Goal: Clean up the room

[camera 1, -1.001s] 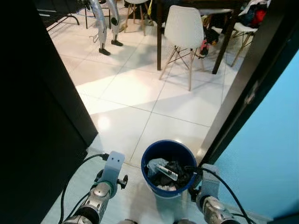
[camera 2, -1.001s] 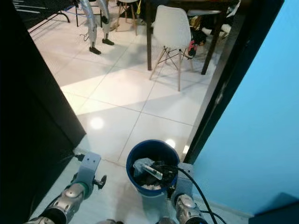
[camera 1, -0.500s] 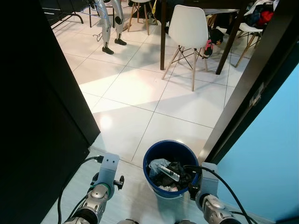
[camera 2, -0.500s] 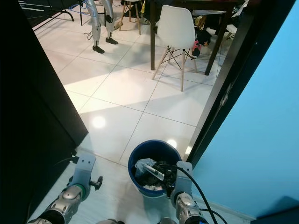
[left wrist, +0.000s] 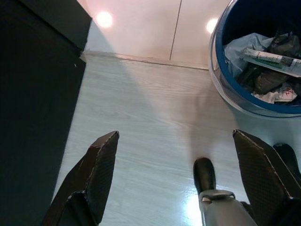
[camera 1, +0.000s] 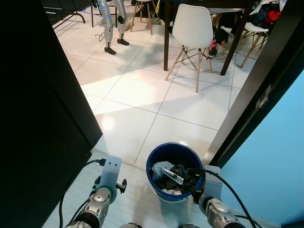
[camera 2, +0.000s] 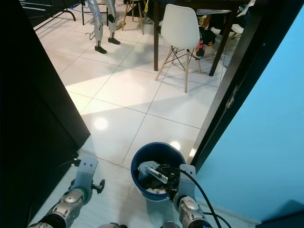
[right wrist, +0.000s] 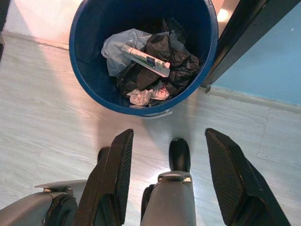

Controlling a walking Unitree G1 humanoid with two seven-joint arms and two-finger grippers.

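A round blue bin (camera 1: 153, 164) stands on the floor just in front of me, in a doorway. It holds black bags, crumpled pale paper and a white tube (right wrist: 146, 60) lying on top. My left gripper (left wrist: 178, 179) hangs open over grey wood floor, to the left of the bin (left wrist: 221, 80), with nothing between its fingers. Just short of the bin's near wall (right wrist: 77, 56), my right gripper (right wrist: 174, 176) is also open and empty. My left arm (camera 1: 105, 183) and right arm (camera 1: 211, 185) flank the bin.
A black door (camera 1: 38, 118) stands close on the left, a black door frame (camera 1: 251, 95) and a cyan wall (camera 1: 280, 156) on the right. Beyond lie white floor tiles (camera 1: 156, 95), a white chair (camera 1: 192, 28), a dark table leg (camera 1: 167, 38) and another robot's legs (camera 1: 107, 23).
The whole picture has shifted a little, so the camera moved. The bin and both open grippers keep the same places relative to each other.
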